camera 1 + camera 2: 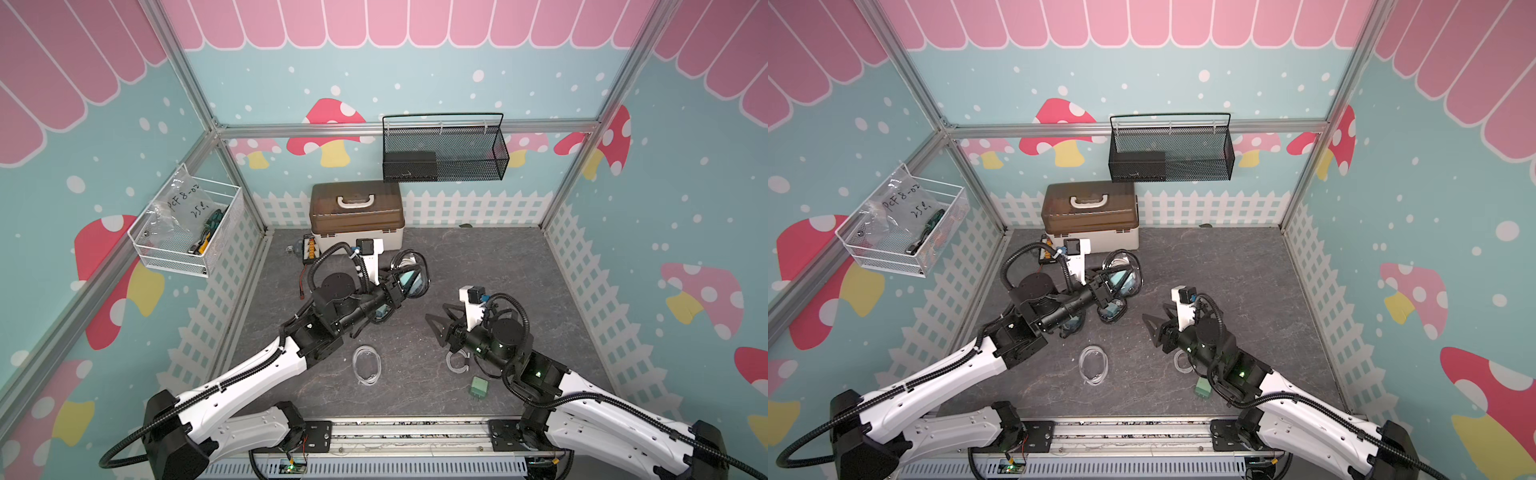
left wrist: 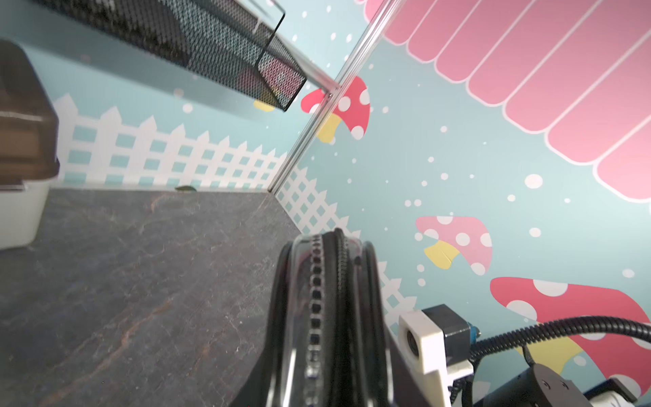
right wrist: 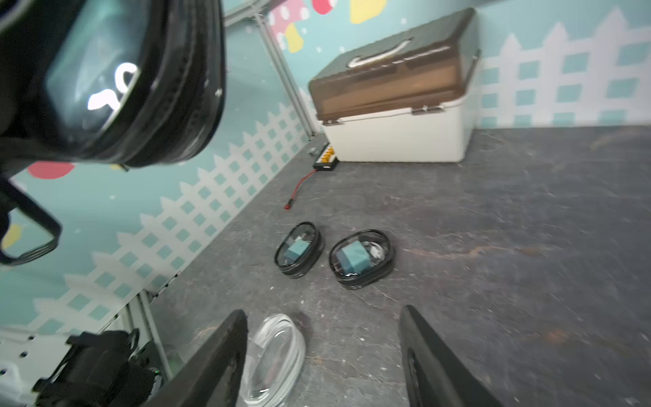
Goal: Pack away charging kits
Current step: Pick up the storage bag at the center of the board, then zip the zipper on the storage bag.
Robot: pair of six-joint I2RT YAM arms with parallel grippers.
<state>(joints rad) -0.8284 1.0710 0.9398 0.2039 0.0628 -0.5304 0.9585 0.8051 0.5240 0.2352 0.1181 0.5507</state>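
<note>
Found a teal plug adapter (image 1: 478,387) lying loose on the floor, farthest out in front of the white box (image 1: 332,218). Noted a coiled white cable (image 1: 457,362) just boxward of it, partly under the right arm, and a second coiled cable (image 1: 365,366) lying bare about as far from the box. Saw the right gripper (image 3: 322,312) above the floor, jaws spread wide, nothing between them. Closer to the box, spotted a packed pouch (image 3: 298,248) and a second packed pouch (image 3: 361,257) side by side on the floor, each black-rimmed with a teal cube inside. Nearer yet to the box, saw the left gripper (image 1: 402,286) pinched tight on a black-rimmed pouch (image 1: 411,274), held on edge off the floor, teal and white showing through. Made out a black board (image 1: 309,249) with yellow connectors just beside the box's corner.
</note>
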